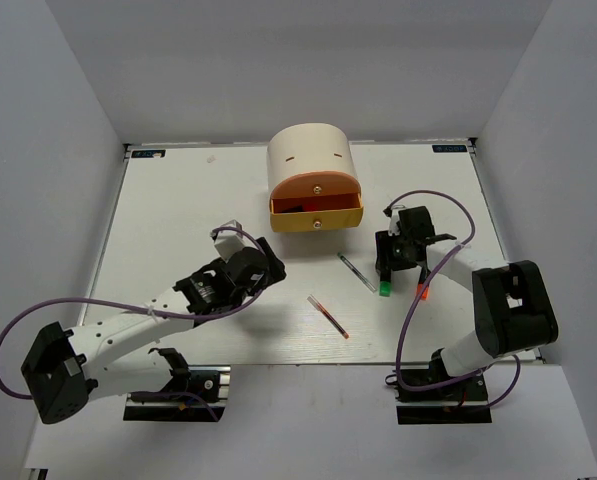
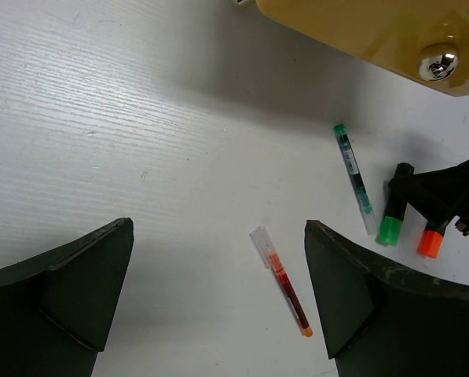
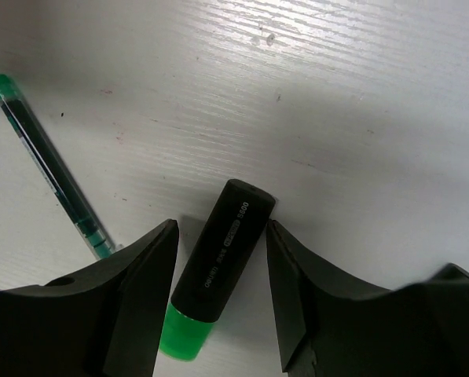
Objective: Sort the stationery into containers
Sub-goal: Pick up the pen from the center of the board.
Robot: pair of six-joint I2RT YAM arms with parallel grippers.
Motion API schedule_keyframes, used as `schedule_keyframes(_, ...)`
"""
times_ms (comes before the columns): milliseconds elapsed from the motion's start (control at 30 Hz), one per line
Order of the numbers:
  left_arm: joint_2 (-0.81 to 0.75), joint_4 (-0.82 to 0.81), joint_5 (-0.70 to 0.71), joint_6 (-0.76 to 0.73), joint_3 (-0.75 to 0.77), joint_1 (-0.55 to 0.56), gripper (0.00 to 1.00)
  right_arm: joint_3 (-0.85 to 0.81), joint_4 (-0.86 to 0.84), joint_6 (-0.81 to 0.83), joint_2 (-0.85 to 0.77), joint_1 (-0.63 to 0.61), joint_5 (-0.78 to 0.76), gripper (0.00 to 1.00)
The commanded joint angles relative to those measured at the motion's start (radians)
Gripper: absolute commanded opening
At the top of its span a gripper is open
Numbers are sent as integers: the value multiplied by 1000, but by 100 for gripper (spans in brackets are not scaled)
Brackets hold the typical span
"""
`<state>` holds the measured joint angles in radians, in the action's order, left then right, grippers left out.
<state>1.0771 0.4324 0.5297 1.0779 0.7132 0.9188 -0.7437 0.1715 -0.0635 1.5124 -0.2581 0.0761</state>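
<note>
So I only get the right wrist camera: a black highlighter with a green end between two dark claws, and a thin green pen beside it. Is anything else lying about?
Observer: Yes, an orange-tipped highlighter lies just to the right of the green-ended highlighter.
Operator: Anything more?
Observer: A thin red pen lies closer to the near edge of the table.
Operator: And where does it all go?
Observer: A cream cabinet stands at the far edge, its yellow drawer pulled open.
</note>
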Motion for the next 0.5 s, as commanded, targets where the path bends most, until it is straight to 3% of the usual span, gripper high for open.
schedule_keyframes(0,3,-21,-10,-1,5,5,99,6,-3,21,17,-26,-25,55)
schedule_keyframes(67,12,-30,-10,-1,5,5,99,15,2,24,17,-32,-41,49)
schedule_keyframes(333,32,-40,-19,-19,14,5,99,-9,66,41,-32,-32,28,9)
schedule_keyframes(467,32,-40,-28,-19,14,5,99,-36,51,59,-130,-21,102,0)
